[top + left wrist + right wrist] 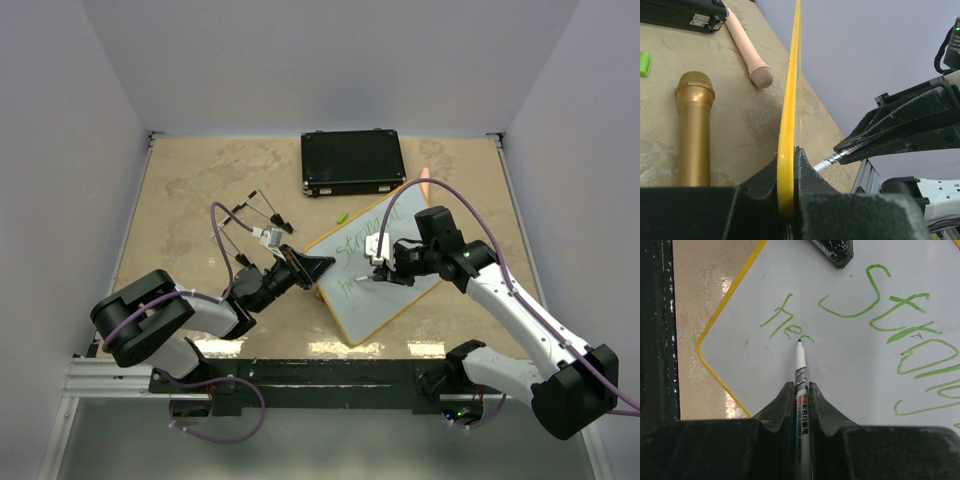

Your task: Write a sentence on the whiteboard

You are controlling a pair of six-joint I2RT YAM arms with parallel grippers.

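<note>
The whiteboard [392, 292] is held askew above the tan table [200, 190], right of centre, in front of the black case [352, 162]. The left gripper [788, 159] is clamped shut on the board's yellow rim at its left corner, one finger on each face. The right gripper [801, 390] is closed tight around a whiteboard marker [800, 365], whose tip touches the white surface just after the last green letter of the lower line. The sentence [880, 305] runs in two lines, the upper one starting "Stro". A gold microphone [694, 125] and a green cap [645, 62] lie beside the board.
</note>
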